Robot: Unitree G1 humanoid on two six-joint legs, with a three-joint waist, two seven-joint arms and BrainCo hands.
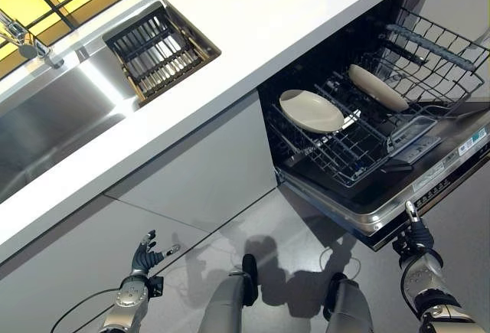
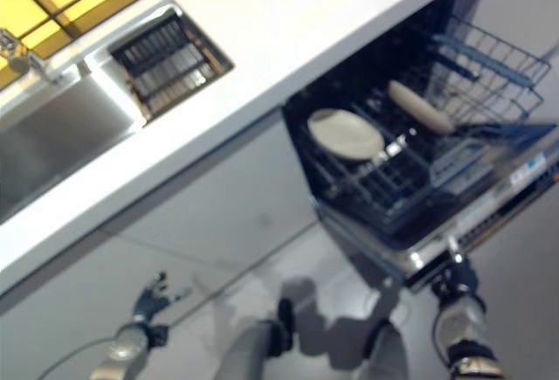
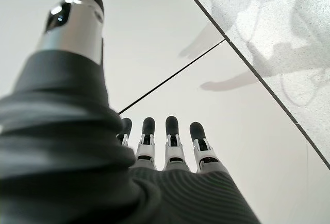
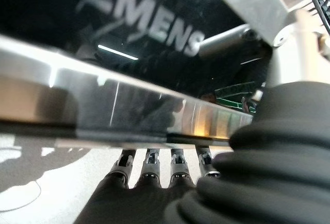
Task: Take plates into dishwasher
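Note:
Two beige plates sit in the pulled-out lower rack (image 1: 360,161) of the open dishwasher: a round one (image 1: 310,111) lying tilted at the left and a second (image 1: 377,86) standing on edge further back. My right hand (image 1: 416,235) is at the front edge of the lowered door (image 1: 429,184). In the right wrist view its straight fingers (image 4: 149,165) reach under the door's steel edge (image 4: 103,95), holding nothing. Down low by the white cabinet front, my left hand (image 1: 145,256) hangs open and empty, fingers (image 3: 172,131) spread.
A white counter (image 1: 253,19) runs above the dishwasher. A steel sink (image 1: 46,119) with a dark drain basket (image 1: 157,48) and a faucet (image 1: 23,40) lies at the left. The lower rack's wire side stands at the back right. Grey floor lies below.

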